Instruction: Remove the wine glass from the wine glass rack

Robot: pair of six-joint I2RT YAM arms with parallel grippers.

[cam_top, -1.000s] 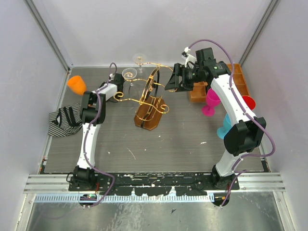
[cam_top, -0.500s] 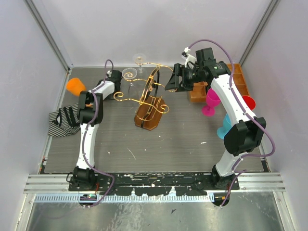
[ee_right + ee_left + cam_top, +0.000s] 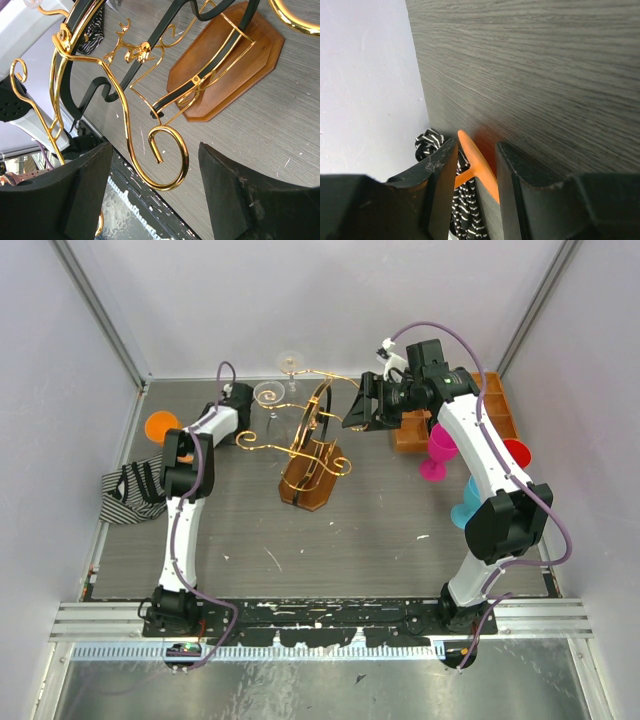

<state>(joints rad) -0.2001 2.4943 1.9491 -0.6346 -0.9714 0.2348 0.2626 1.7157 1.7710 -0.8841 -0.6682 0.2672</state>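
Your left arm (image 3: 190,490) is reaching straight up the left side of the tabletop (image 3: 380,530), elbow bent near the striped cloth (image 3: 133,490), its wrist pointing back toward the near left corner. The left gripper (image 3: 476,143) is holding its jaws partly apart. They are gripping nothing; an orange cup (image 3: 160,426) is standing upright between them, by the left wall.

Your right arm (image 3: 490,460) is arching up and over from the right, its forearm passing above a pink goblet (image 3: 437,450), a blue goblet (image 3: 467,503) and a red cup (image 3: 515,452). The right gripper (image 3: 155,150) is hovering at the far right side of the wine glass rack (image 3: 315,445). Its jaws are standing wide apart and empty, framing a gold scroll of the rack.

The wine glass (image 3: 268,395) is sitting at the rack's far left side, close to a scrolled gold arm, between your two grippers. Whether it is hanging from the wire you cannot tell. A second clear glass (image 3: 290,362) is showing just behind it. An orange wooden tray (image 3: 497,405) is lying at the far right.
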